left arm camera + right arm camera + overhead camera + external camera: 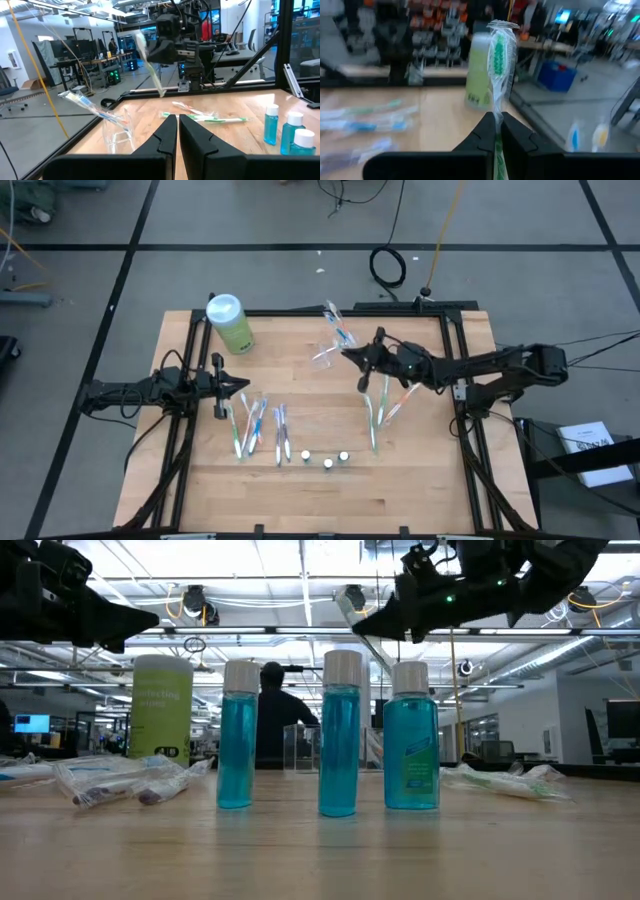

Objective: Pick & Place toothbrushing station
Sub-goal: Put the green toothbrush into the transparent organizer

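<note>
The toothbrushing station [324, 357] is a small clear holder standing on the table's far middle, also seen in the left wrist view [118, 138]. A wrapped blue toothbrush [89, 105] leans in it, head out over the rim. My right gripper [349, 355] hovers just right of the holder, shut on a wrapped green toothbrush [498, 50]. My left gripper [243, 387] waits shut at the table's left, holding nothing. My right gripper pinches the wrapped green toothbrush between its two fingers on the handle [496, 109], below the bristle head. The fingers reach in level from the table's right and lie across the brush. The brush stands nearly upright, head up, its lower end [161, 91] hanging clear of the table.
A light-green bottle [230, 323] stands at the far left. Three small blue bottles [339, 735] stand near the front edge. Wrapped toothbrushes lie left of centre [251, 425] and right of centre [385, 406]. A person [272, 710] stands in the room beyond.
</note>
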